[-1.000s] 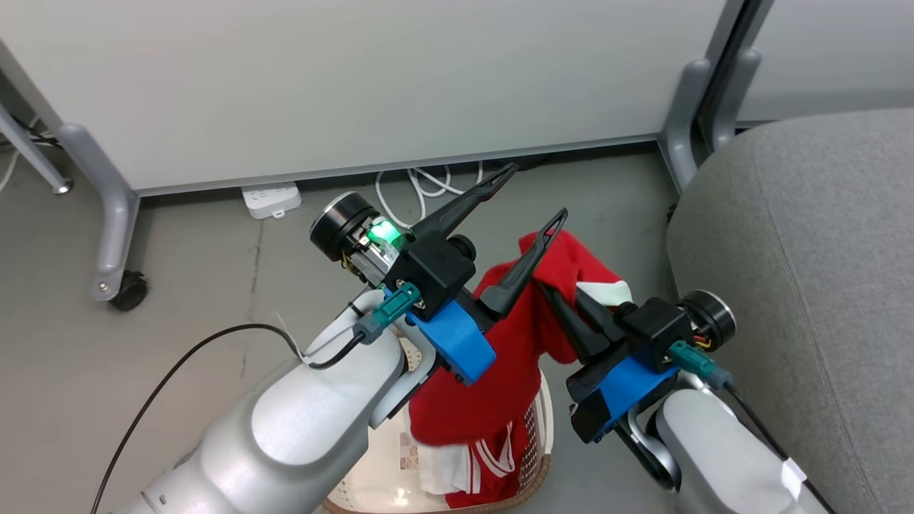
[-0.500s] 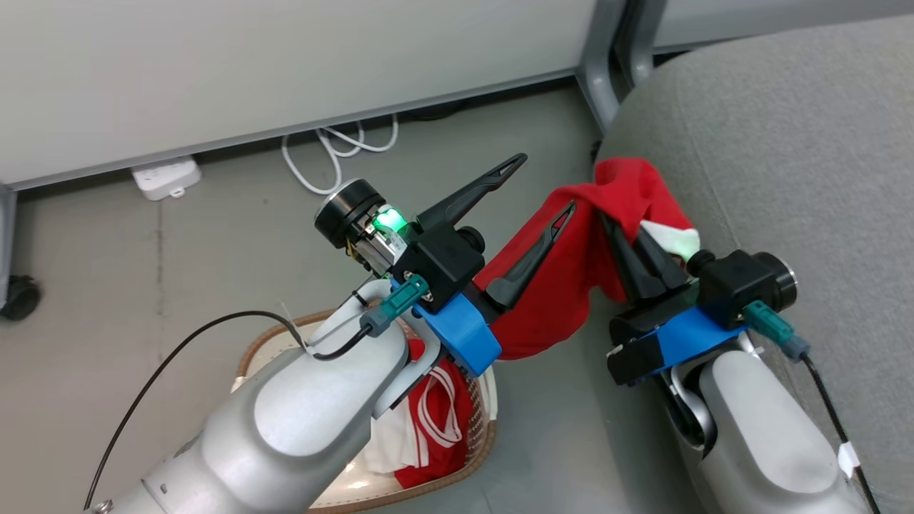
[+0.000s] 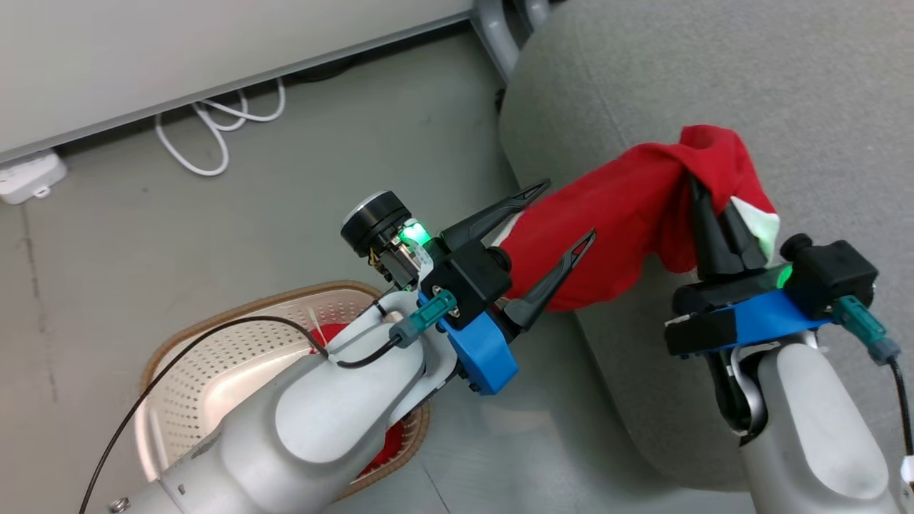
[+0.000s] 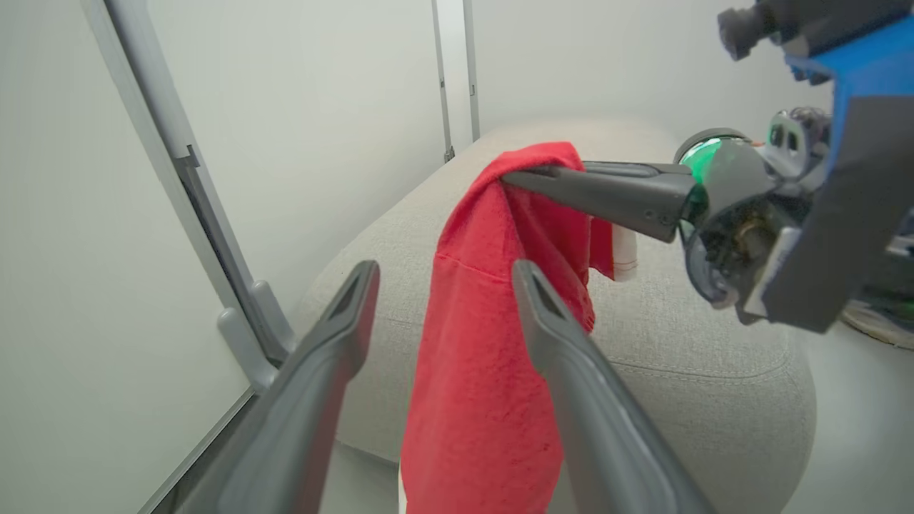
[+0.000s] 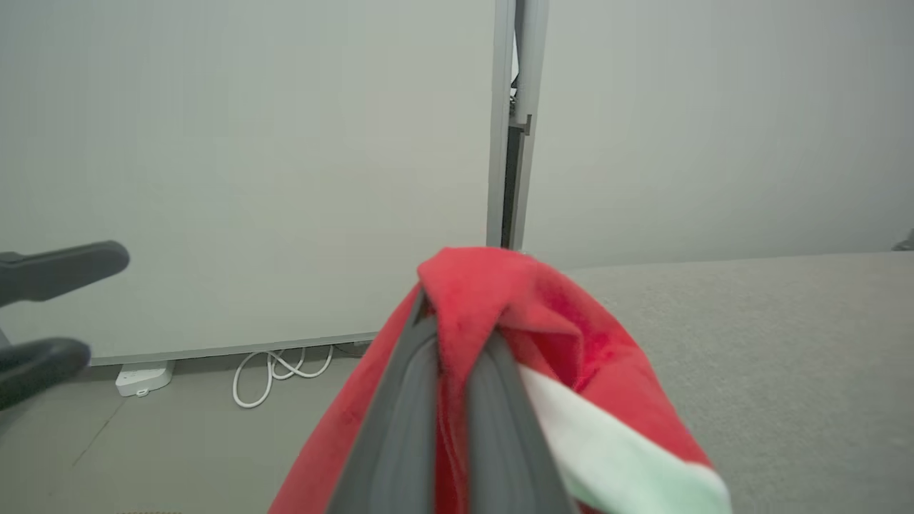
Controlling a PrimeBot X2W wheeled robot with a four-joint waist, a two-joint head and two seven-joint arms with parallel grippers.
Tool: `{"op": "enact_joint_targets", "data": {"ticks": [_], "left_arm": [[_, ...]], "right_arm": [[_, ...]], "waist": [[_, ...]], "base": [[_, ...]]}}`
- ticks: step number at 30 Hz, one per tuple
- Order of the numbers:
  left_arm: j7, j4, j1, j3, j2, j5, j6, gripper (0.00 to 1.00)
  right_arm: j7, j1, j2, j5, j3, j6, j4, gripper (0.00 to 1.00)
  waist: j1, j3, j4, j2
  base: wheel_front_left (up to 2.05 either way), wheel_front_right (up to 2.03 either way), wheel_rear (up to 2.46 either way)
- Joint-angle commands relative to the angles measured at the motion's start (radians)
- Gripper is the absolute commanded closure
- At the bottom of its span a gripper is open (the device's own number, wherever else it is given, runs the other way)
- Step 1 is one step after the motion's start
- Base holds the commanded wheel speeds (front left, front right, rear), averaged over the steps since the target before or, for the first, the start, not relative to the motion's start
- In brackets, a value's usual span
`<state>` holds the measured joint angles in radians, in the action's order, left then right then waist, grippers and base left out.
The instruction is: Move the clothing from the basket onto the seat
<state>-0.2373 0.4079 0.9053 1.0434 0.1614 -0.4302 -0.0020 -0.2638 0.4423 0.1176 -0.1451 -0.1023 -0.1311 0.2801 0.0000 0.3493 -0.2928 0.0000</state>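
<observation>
My right gripper [image 3: 708,198] is shut on a bright-red garment with white trim [image 3: 621,210]. It holds the garment over the left edge of the light grey seat [image 3: 678,78]. The cloth hangs down from the closed fingers [image 5: 418,400] toward the floor beside the seat [image 4: 700,343]. My left gripper [image 3: 568,211] stands open just left of the hanging garment [image 4: 493,357], with nothing between its fingers. The cream basket [image 3: 235,343] with a brown rim sits on the floor at the lower left, partly under my left forearm. Bits of red clothing [image 3: 389,446] show inside it.
A pale partition wall runs along the back, with a grey post [image 5: 514,121] and foot [image 3: 493,21] next to the seat. A white power strip [image 3: 28,178] and a looped white cable [image 3: 214,135] lie on the grey floor by the wall.
The head camera has swung right. My right gripper has carried the red garment up out of the basket and across to the seat's edge. The left gripper stays open beside it.
</observation>
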Motion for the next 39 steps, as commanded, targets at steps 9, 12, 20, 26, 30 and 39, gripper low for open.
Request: {"op": "enact_joint_targets", "data": {"ticks": [9,12,20,26,30,39], "left_arm": [[0.009,0.017,0.013,0.025,0.0,0.004,-0.016,0.0],[0.009,0.019,0.009,0.031,0.0,0.001,-0.015,0.0],[0.001,0.018,0.0,0.039,-0.001,-0.006,-0.01,0.0],[-0.002,0.014,0.012,0.035,0.006,-0.007,-0.005,0.0],[0.003,0.003,0.025,0.033,0.014,-0.001,-0.001,0.0],[0.032,-0.044,0.094,0.03,0.046,0.024,0.007,0.0]], "right_arm": [[-0.001,-0.051,-0.03,0.007,0.097,0.001,-0.035,1.0],[-0.001,-0.067,-0.038,0.004,0.118,0.001,-0.037,1.0],[-0.001,-0.085,-0.055,0.008,0.126,0.001,-0.04,1.0],[-0.001,-0.031,-0.06,-0.009,0.133,0.001,-0.071,1.0],[-0.001,0.05,-0.032,-0.01,0.145,0.001,-0.099,1.0],[-0.001,0.292,0.087,-0.017,0.297,0.001,-0.157,1.0]], "waist": [[0.0,0.038,-0.096,0.0],[0.0,0.041,-0.117,0.0],[0.0,0.044,-0.138,0.0],[0.0,0.059,-0.144,0.0],[0.0,0.09,-0.144,0.0],[0.0,0.227,-0.114,0.0]], "base": [[0.0,0.0,0.0],[0.0,0.0,0.0],[0.0,0.0,0.0],[0.0,0.0,0.0],[0.0,0.0,0.0],[0.0,0.0,0.0]]}}
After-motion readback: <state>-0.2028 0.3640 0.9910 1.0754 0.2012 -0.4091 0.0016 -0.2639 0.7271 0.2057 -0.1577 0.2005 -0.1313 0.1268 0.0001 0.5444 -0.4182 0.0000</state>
